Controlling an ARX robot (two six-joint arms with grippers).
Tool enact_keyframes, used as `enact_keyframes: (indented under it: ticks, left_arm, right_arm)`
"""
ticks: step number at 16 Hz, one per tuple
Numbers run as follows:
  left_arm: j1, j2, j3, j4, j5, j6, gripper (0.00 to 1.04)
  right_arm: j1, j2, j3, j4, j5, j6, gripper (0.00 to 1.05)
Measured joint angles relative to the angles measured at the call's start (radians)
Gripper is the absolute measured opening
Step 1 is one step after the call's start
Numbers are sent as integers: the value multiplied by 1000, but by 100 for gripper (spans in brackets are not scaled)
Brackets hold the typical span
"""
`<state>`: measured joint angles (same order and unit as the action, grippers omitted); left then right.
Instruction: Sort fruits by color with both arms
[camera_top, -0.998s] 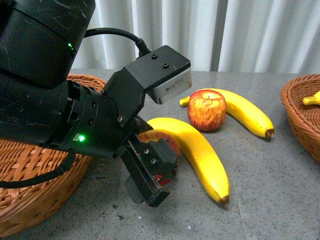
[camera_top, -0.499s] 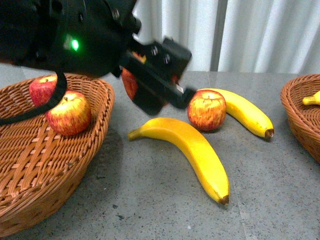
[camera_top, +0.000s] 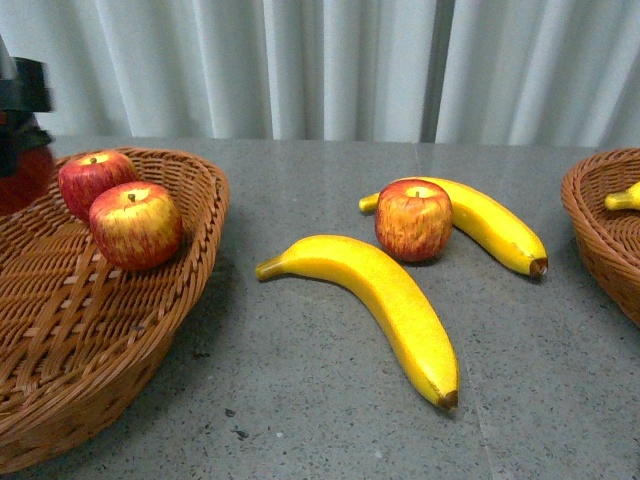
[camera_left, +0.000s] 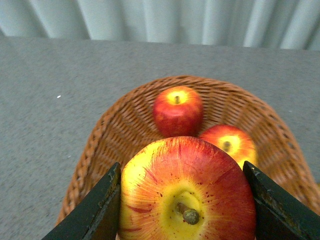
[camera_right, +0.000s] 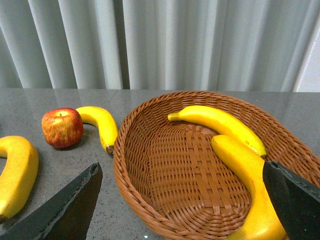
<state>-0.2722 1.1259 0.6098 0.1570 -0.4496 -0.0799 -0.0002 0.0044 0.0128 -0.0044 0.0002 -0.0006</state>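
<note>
1. My left end effector (camera_left: 186, 205) is clenched on a red apple (camera_left: 187, 185) above the left basket (camera_left: 100, 145), which holds a far apple (camera_left: 177, 110) and a near apple (camera_left: 230, 142).
2. Mid-worktop (camera_top: 300, 400), a loose apple (camera_top: 413, 220) sits just beside the far banana (camera_top: 490, 225); the near banana (camera_top: 385, 300) lies close by.
3. My right end effector (camera_right: 180, 205) is released and empty, facing the right basket (camera_right: 150, 200).

You see red apples (camera_top: 413, 219) streaked yellow, bright-yellow bananas (camera_top: 385, 295) with brown tips, brown woven baskets (camera_top: 90, 330), speckled grey tabletop (camera_top: 300, 400).
</note>
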Motion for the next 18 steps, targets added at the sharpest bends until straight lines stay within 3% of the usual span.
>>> enact_keyframes:
  ticks: [2,4,7,11,14,18]
  left_arm:
    - [90,-16,-53,-8,9,-48,62]
    - [127,8,-102,0,36,-90,62]
    - [123,5,-106,30,40,-104,97]
    - [48,-66,-66,45,25,-68,98]
    - [-12,16,64,150,147,22,98]
    - [-93,371,324,97,394,126,98]
  right_arm:
    - [0,0,0,0,0,0,98]
    - [0,0,0,0,0,0,98]
    - [0,0,0,0,0,0,98]
    - [0,0,0,0,0,0,98]
    - [0,0,0,0,0,0,98]
    - [0,0,0,0,0,0,98]
